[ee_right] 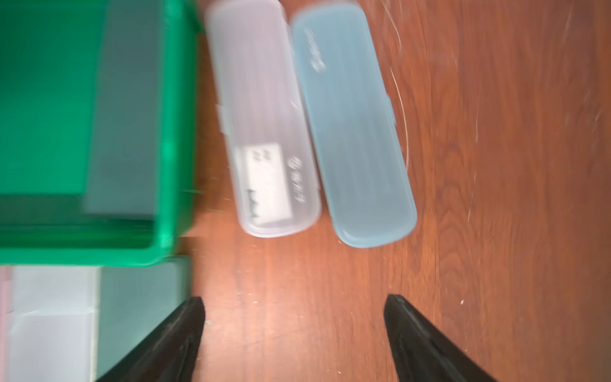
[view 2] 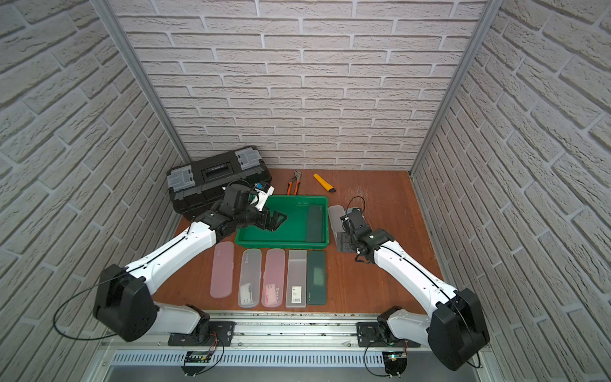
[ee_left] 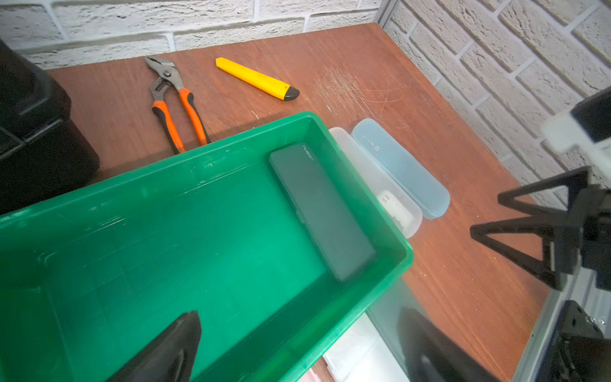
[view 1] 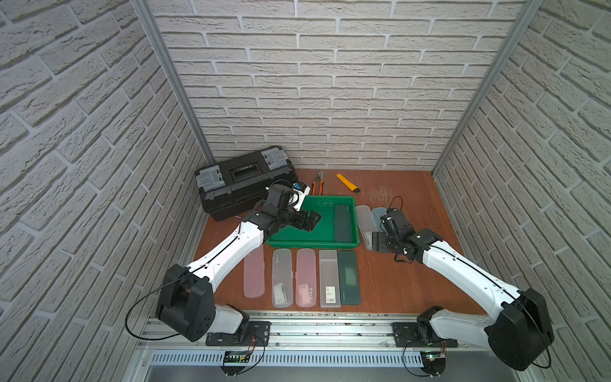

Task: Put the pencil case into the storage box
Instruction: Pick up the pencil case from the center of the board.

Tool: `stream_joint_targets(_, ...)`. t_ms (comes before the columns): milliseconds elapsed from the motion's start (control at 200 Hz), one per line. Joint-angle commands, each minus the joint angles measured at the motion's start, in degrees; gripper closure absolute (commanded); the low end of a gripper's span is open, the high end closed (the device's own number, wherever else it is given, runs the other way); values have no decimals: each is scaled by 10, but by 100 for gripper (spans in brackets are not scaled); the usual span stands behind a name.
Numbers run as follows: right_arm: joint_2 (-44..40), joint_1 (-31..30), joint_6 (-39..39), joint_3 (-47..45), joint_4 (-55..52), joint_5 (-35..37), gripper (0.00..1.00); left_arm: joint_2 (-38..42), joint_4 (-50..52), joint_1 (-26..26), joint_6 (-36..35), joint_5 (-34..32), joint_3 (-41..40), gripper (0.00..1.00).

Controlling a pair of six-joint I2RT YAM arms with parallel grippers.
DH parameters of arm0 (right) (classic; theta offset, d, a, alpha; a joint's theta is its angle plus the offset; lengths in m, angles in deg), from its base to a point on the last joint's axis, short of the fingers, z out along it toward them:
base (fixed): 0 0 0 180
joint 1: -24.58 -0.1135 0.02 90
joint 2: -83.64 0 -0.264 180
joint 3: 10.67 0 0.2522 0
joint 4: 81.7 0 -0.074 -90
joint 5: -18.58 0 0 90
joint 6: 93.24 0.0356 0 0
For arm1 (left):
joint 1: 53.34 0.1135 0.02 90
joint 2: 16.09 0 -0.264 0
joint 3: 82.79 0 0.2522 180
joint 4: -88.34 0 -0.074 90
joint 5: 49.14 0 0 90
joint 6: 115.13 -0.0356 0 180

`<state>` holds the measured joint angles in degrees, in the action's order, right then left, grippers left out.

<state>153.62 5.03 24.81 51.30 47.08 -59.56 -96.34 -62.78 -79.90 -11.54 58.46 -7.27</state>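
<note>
1. The right gripper (ee_right: 294, 299) is hanging low over the worktop (view 1: 396, 281), just off the front right corner of the storage box (view 1: 317, 244). Its fingers are standing moderately apart and gripping nothing.
2. The frosted white pencil case (ee_right: 261, 115) is lying straight ahead of those fingertips, on the worktop beside the box's right wall. The pale blue pencil case (ee_right: 350, 125) is lying just beside it on the outer side. Both long axes are running from the worktop's front edge toward its back edge, so the fingers' spread is crossing their short width. The right arm is plainly the nearer, and a short advance and descent looks enough for a grasp.
3. The left gripper (view 1: 310, 221) is hovering over the box's left half, spread wide and empty.
4. One dark green pencil case (view 1: 343, 223) is lying inside the box, along its right wall.
5. A row of five pencil cases (view 1: 307, 281) is lying along the box's front wall, each lengthwise front to back: pink, clear, pink, clear, dark green.
6. A black toolbox (view 1: 244, 185) is sitting at the back left corner. Orange-handled pliers (view 1: 318, 183) and a yellow utility knife (view 1: 347, 183) are lying near the back edge.
</note>
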Motion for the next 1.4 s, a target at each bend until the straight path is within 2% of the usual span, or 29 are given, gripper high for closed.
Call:
stream_joint_targets(0,12,50,-19,7,66,-87,10,-9,3,8,5,-7,22,2)
stream_joint_targets(260,148,127,-61,98,26,-88,11,-14,13,2,4,-5,28,1)
stream_joint_targets(880,341,162,-104,196,20,-85,10,-26,25,-14,6,0,38,2)
stream_joint_targets(1160,360,237,-85,186,31,-122,13,-34,31,-29,4,-1,41,2)
stream_joint_targets(1395,308,246,-96,142,30,-117,12,-34,32,-29,1,-6,44,1)
